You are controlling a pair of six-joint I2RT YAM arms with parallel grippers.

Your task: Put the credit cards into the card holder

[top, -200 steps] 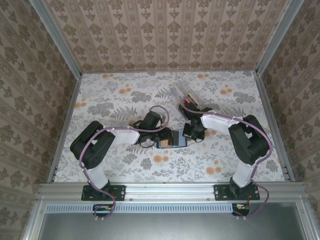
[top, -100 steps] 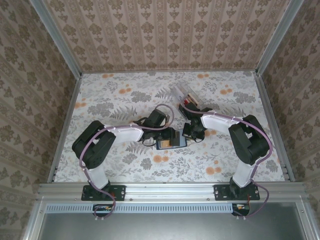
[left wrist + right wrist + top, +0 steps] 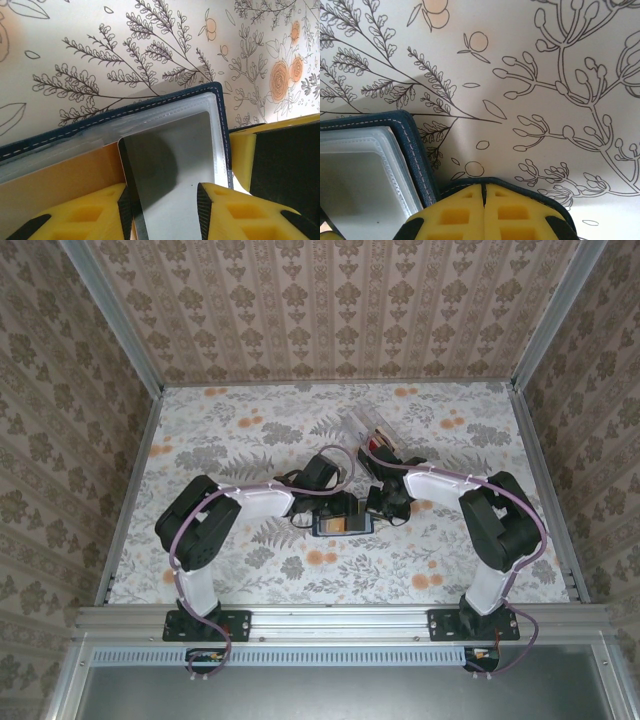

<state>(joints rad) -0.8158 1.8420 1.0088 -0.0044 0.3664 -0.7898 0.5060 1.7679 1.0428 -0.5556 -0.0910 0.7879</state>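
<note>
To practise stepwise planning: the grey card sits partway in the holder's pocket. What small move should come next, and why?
Probably nudge the grey card deeper with the left pincer. Its far end lies inside the clear pocket of the holder, its near end pokes out between the parted fingers, and the shut right pincer rests on the tab.

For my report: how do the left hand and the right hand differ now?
The left hand has its fingers apart with a grey card between them; the right hand has its fingers pressed together. The left hand is over the card holder's clear pocket; the right hand is at its navy edge. Both are yellow.
</note>
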